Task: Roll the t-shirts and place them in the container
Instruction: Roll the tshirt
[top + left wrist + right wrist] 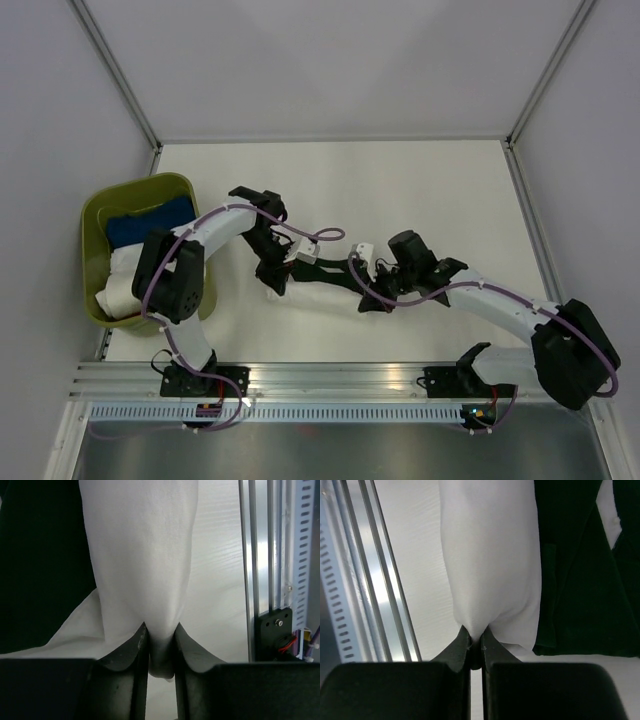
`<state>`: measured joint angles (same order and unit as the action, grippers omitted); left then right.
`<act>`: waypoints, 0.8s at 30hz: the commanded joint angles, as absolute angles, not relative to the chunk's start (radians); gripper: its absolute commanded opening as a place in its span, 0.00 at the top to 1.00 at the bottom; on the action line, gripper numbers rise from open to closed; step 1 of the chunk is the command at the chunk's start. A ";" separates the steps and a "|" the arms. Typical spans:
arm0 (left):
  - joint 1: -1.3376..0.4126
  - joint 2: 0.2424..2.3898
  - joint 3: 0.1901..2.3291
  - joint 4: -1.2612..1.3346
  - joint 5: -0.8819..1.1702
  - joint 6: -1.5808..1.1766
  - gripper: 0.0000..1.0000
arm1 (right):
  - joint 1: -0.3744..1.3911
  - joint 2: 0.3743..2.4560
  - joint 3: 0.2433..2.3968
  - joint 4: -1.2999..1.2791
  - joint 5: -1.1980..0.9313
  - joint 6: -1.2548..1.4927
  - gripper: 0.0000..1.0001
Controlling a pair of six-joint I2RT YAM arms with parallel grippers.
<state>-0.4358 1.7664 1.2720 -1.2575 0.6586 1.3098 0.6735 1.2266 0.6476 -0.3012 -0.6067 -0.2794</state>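
Left claw [161,647] and right claw [476,647] each clamped on the white t-shirt [145,555], mid-bench.
Smooth, soft cloth in a loose roll, long axis 9–3 o'clock between the claws. Matte white bench [400,190], pale walls. Olive plastic bin [90,230] at 9 o'clock holds a blue bundle [150,222] and a white bundle [125,285].

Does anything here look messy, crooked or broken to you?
Nothing stands out. The left gripper and right gripper each pinch the white t-shirt, which lies on the table between them. The blue bundle and white bundle sit inside the green bin at the table's left edge.
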 commanded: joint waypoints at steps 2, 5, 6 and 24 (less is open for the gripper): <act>-0.379 1.848 1.382 -1.343 0.768 1.265 0.65 | 0.493 1.321 0.661 -0.242 -0.833 -0.156 1.00; -0.368 1.870 1.399 -1.217 0.772 1.133 0.49 | 0.428 1.425 0.707 -0.262 -0.841 -0.160 1.00; -0.370 1.864 1.396 -1.197 0.781 1.114 0.48 | 0.420 1.440 0.719 -0.268 -0.853 -0.156 0.99; -0.370 1.919 1.341 -0.813 0.660 0.549 0.98 | 0.324 1.454 0.712 -0.192 -0.810 -0.049 0.43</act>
